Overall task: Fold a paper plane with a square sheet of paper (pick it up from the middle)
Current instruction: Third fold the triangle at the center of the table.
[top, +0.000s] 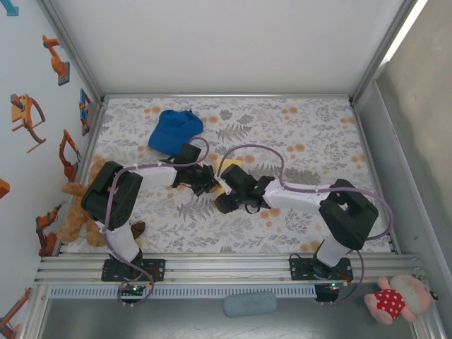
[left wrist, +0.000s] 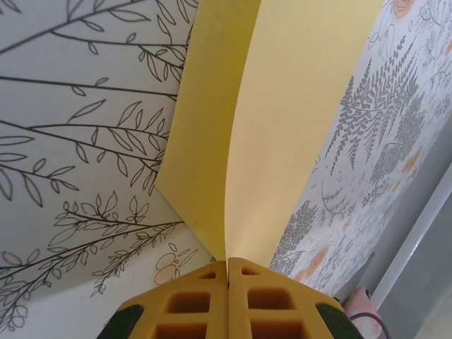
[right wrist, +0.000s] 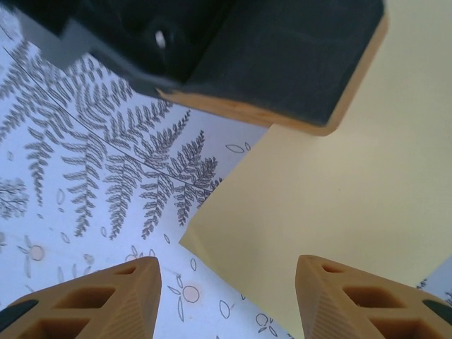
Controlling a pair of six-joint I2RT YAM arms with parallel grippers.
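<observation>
**Item 1 – L gripper** [left wrist: 227, 267]: we are seeing its jaws pressed tight together, pinching the square sheet of paper [left wrist: 282, 127] at a fold. Two yellow layers are fanning up and away from the pinch, above the leaf-print tablecloth [left wrist: 85, 141].

**Item 2 – R gripper** [right wrist: 227, 265]: jaws are standing apart, gripping nothing. A corner of the sheet is lying just ahead of them, twd. the L-hand finger. A dark finger w/ orange pad, apparently the L gripper's, is crossing the top of the R wrist view, over the paper.

**Item 3 – Position:** in the top view we are noting both grippers meeting nose to nose approx. mid-table, w/ the sheet between them and mostly hidden.

**Item 4 – Misc.:** blue cap [top: 174, 131] is lying behind the L gripper, apart from it. Teddy bear [top: 78, 212] is sitting at the table's L edge. Pink plush [top: 392, 302] and grey-blue pad [top: 249, 304] are resting off the table, near side.
</observation>
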